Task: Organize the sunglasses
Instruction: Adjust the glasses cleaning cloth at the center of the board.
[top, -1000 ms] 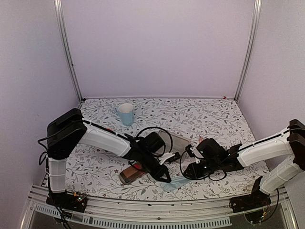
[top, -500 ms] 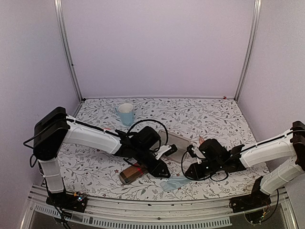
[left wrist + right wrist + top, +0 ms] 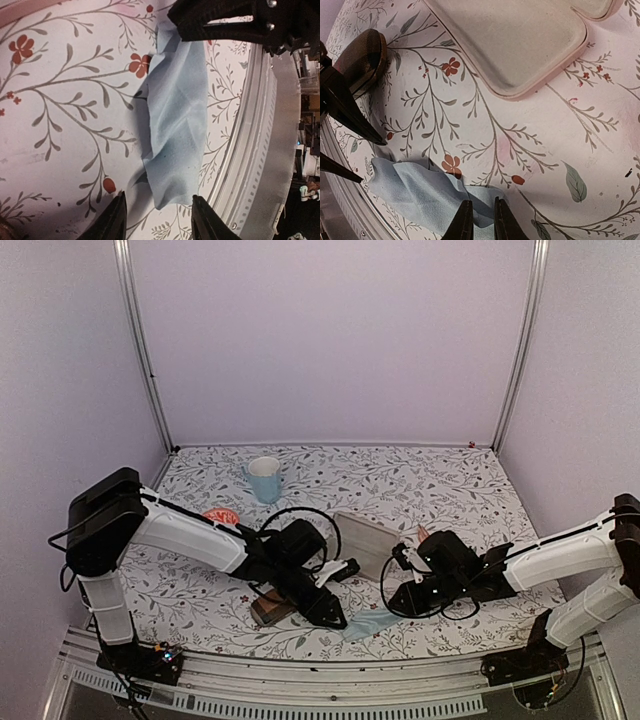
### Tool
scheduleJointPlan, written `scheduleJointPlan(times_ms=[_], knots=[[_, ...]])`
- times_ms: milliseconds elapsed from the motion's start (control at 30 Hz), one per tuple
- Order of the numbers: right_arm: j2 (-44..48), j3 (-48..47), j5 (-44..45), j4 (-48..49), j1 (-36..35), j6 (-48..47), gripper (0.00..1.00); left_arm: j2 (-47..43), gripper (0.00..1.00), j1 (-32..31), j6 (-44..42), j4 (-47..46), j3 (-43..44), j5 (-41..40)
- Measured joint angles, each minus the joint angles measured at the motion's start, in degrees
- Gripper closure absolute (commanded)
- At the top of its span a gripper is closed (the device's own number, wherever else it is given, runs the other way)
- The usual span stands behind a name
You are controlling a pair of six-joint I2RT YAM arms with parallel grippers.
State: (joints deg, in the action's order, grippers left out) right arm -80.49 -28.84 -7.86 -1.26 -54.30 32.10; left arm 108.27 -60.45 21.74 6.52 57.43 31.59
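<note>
No sunglasses show in any view; they are hidden or out of frame. A crumpled blue cloth [image 3: 365,626] lies near the table's front edge between my two grippers. My left gripper [image 3: 335,618] is open. In the left wrist view the blue cloth [image 3: 177,115] ends just ahead of the left gripper [image 3: 160,222], free of its fingers. My right gripper [image 3: 392,605] is at the cloth's other end. In the right wrist view the right gripper [image 3: 481,222] is nearly closed, pinching a fold of the blue cloth [image 3: 420,192].
A brown red-banded case [image 3: 275,606] lies just left of the left gripper, also seen as the brown case [image 3: 362,57]. A pale pink oblong case [image 3: 365,542] sits mid-table, the pink case [image 3: 520,45]. A blue cup [image 3: 265,478] stands at the back. The metal front rail [image 3: 265,130] is close.
My left gripper has opened and let go of the cloth, and the left arm has pulled back slightly to the left. My right gripper has closed a little on the cloth.
</note>
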Motion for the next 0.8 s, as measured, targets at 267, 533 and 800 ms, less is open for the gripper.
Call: scheduleJointPlan(times_ms=[267,533,800], knots=[[0.61,0.00,0.02,-0.04,0.00,0.02,0.84,0.63,0.65,0.00,1.51,-2.32,-0.24,3.13],[0.61,0.00,0.02,-0.09,0.00,-0.02,0.84,2.10,0.76,0.00,2.38,-2.82,-0.22,5.03],[0.61,0.00,0.02,-0.35,0.00,-0.04,0.84,2.73,0.94,0.00,2.80,-3.37,-0.22,5.68]])
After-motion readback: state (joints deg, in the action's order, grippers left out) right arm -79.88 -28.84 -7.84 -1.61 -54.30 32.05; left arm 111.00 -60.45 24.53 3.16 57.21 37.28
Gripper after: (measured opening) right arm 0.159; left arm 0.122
